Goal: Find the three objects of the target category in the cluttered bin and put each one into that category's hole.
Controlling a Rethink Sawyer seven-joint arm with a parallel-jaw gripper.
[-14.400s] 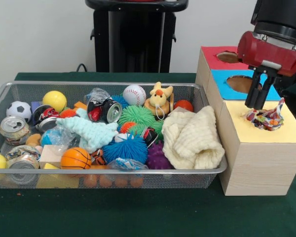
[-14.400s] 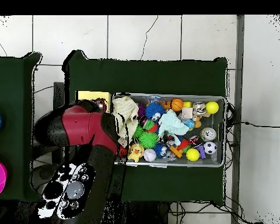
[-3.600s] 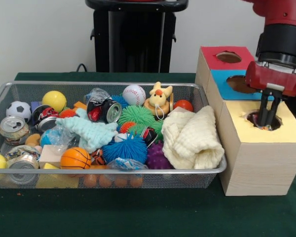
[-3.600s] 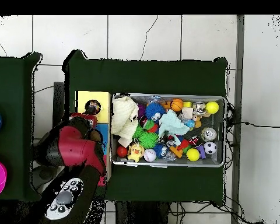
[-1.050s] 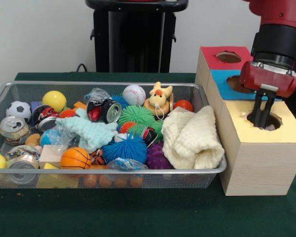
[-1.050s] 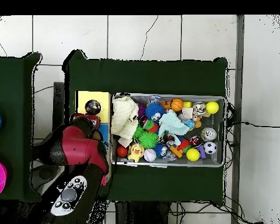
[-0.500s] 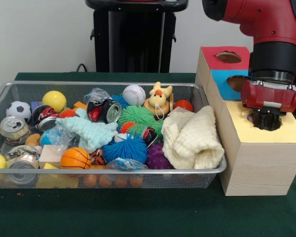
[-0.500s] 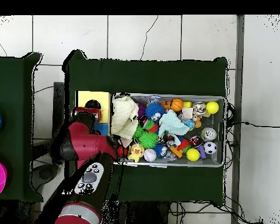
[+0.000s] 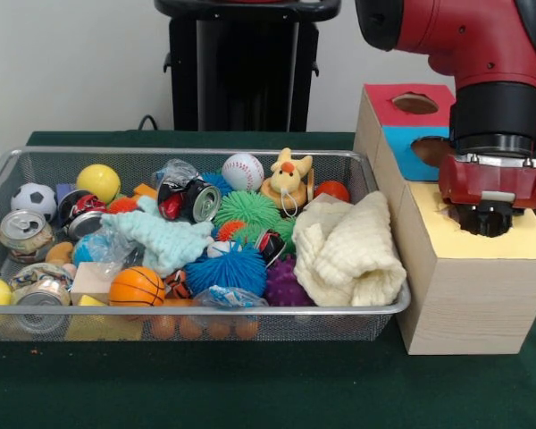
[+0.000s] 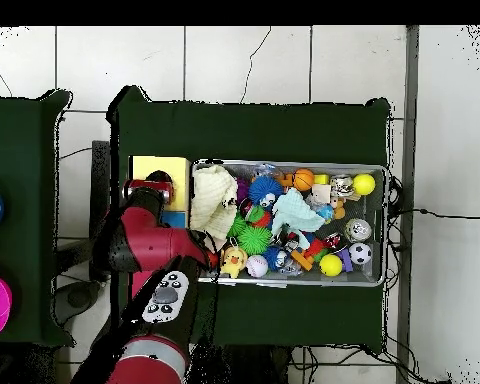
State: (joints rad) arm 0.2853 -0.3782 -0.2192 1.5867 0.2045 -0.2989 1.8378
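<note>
At nine o'clock, the wire-mesh bin (image 9: 366,183) holds crushed cans (image 9: 24,234), an orange basketball (image 9: 137,286), a blue spiky ball (image 9: 226,268), a baseball (image 9: 243,171), a plush duck (image 9: 287,180) and a cream cloth (image 9: 348,250). At three o'clock, my gripper (image 9: 488,219) is sunk in the wooden box's (image 9: 464,295) yellow hole; I cannot tell its opening.

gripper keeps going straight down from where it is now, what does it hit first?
Most likely nothing solid at once: the gripper points down over the hole in the yellow section of the wooden box, so it would enter the hole. Depth is unclear; off-centre, it would meet the rim. Whether the jaws are open is hidden.
</note>
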